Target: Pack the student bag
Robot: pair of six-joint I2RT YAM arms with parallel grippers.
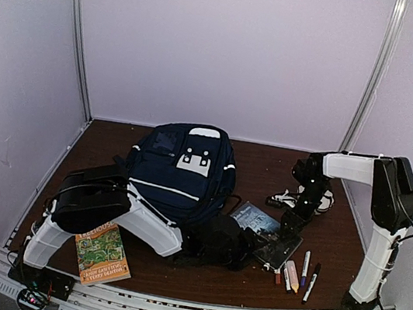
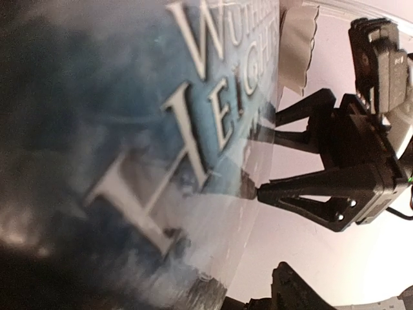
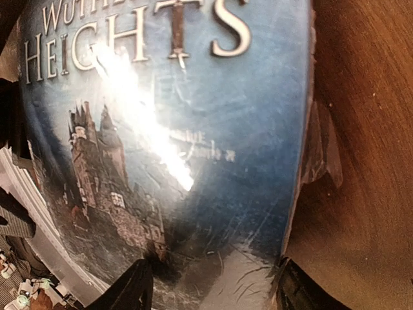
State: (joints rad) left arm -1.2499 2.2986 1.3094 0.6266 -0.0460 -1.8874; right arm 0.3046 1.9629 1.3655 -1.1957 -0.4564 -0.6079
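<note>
Left gripper [image 1: 246, 244], right gripper [image 2: 268, 155], low, nearly meeting

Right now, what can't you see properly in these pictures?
- Wuthering Heights book: right wrist view, glare blots the small print and the frame edges cut it off.
- Student bag: top view, its own fabric hides the inside.
- Markers: top view, too small for labels.
- Green paperback: top view, the left arm overlaps its top.
</note>
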